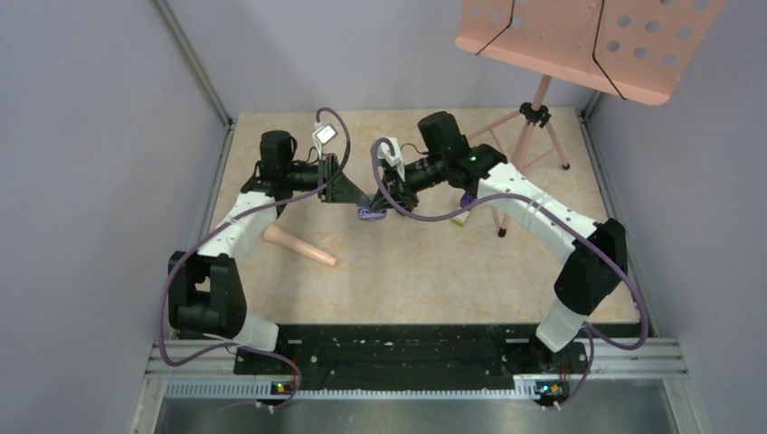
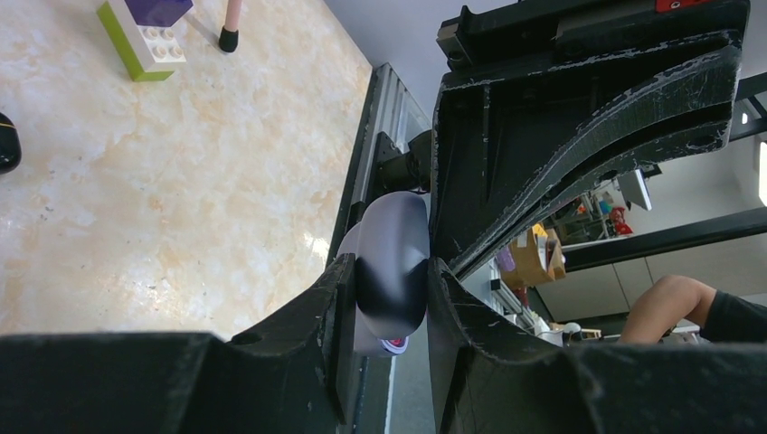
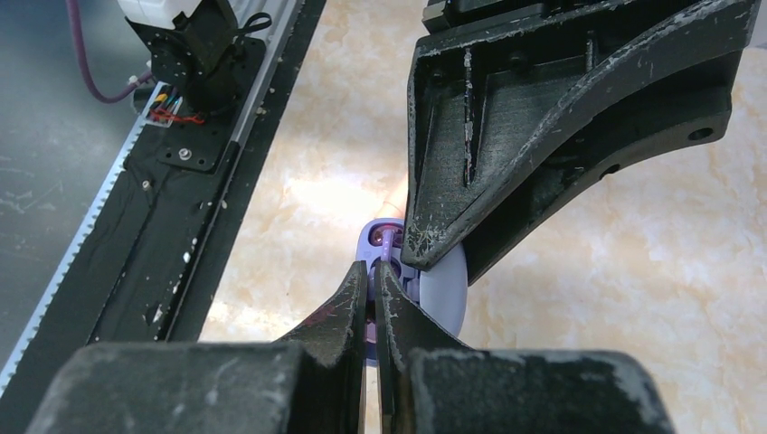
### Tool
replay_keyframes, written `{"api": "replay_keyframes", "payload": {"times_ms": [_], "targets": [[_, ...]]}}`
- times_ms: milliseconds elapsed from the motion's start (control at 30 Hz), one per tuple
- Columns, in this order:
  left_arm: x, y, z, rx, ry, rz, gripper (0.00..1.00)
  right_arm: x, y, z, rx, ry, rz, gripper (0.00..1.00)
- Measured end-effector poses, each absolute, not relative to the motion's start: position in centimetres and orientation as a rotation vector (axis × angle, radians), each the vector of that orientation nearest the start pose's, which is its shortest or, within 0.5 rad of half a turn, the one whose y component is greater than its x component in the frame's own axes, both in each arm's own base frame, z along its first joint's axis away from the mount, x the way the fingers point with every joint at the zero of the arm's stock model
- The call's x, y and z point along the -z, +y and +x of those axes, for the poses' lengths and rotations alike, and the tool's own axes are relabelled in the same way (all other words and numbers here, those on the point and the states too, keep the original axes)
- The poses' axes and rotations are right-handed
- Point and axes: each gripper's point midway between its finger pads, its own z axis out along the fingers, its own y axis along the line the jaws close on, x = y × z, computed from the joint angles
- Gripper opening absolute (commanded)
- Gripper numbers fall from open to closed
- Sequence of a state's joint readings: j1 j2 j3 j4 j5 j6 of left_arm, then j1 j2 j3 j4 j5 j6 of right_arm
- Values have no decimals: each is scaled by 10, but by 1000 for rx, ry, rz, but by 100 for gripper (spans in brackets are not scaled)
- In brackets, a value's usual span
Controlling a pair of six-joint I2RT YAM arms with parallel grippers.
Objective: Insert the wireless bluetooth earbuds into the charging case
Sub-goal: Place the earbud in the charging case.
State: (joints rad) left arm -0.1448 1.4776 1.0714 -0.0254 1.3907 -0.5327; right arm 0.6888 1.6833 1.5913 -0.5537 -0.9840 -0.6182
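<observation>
The pale purple charging case (image 2: 393,226) is held off the table, with my left gripper (image 2: 392,271) shut on its sides. In the right wrist view the case (image 3: 445,287) faces me open. My right gripper (image 3: 372,271) is shut on a thin pale purple earbud (image 3: 388,244), whose tip sits at the case's cavity. From above, the two grippers meet over the mid-table: the left (image 1: 360,201), the right (image 1: 385,201), and the case (image 1: 369,214) below them. A small black rounded thing (image 2: 4,143), perhaps a black earbud, lies cut off at the left wrist view's edge.
A purple-and-yellow block (image 2: 145,32) (image 1: 463,217) stands on the table in front of the right arm. A peach cylinder (image 1: 300,246) lies front left. A pink music stand (image 1: 579,32) with tripod legs (image 1: 534,136) stands back right. The black base rail (image 1: 389,348) runs along the near edge.
</observation>
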Motion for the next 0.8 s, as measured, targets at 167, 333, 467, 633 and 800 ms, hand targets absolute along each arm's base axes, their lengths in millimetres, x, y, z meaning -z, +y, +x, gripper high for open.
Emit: {"api": "replay_keyframes", "payload": {"times_ms": [167,333,467,633,800], "targets": [[-266,-219,277,1803,1949,597,0,-270,375,250,-1116,1263,-1655,0],[-266,-219,277,1804,1950,597,0,-268,372,249,-1130,1260,-1653,0],[-267,-219,277,1810,1951,596,0,-269,371,249,-1137,1256,-1650,0],[-267,-219,276,1818,1954,593,0,-266,369,246,-1162,1247,-1635,0],[-267,-220,274,1824,1955,597,0,-265,367,245,-1178,1216,-1602,0]]}}
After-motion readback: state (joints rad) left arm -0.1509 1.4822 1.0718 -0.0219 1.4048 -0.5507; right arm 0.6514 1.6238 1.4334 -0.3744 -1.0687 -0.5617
